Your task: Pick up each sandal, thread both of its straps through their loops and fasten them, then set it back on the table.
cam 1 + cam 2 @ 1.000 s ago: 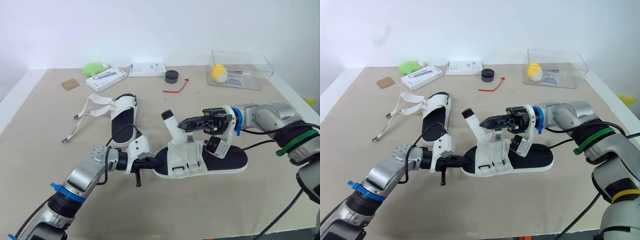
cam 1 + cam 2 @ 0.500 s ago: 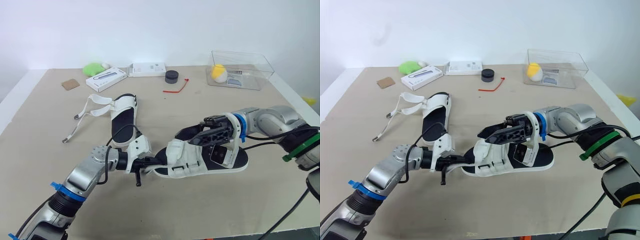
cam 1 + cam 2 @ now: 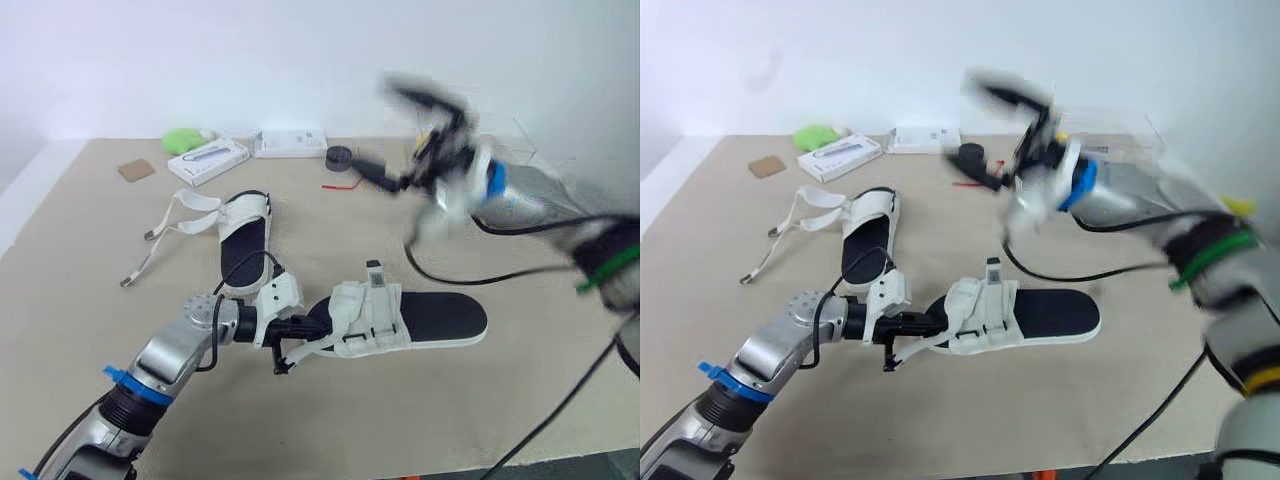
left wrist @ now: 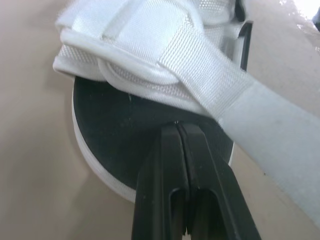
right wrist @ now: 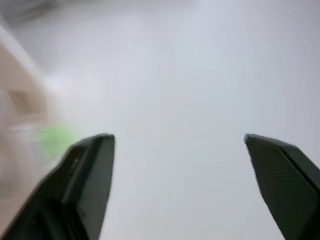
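Observation:
A white sandal with a black footbed [image 3: 430,320] lies flat on the table, both straps folded across its front part [image 3: 365,318]. My left gripper [image 3: 293,331] is shut, its tips [image 4: 179,127] resting at the sandal's toe edge, beside a white strap [image 4: 270,130]. My right gripper [image 3: 400,135] hangs blurred high above the table's back, open and empty, its fingers [image 5: 90,170] wide apart. The second sandal [image 3: 243,240] lies further back on the left with its straps [image 3: 175,215] loose and spread on the table.
Along the back of the table sit a green thing [image 3: 184,137], two white boxes [image 3: 210,158] [image 3: 292,143], a black round thing [image 3: 340,157], a red tie [image 3: 338,185] and a cardboard piece [image 3: 133,170]. The right arm's cable [image 3: 450,275] hangs over the sandal's heel.
My right gripper opened and let go of the upright strap, which now lies down over the sandal. The right arm then swung up and back. The left gripper stayed at the toe.

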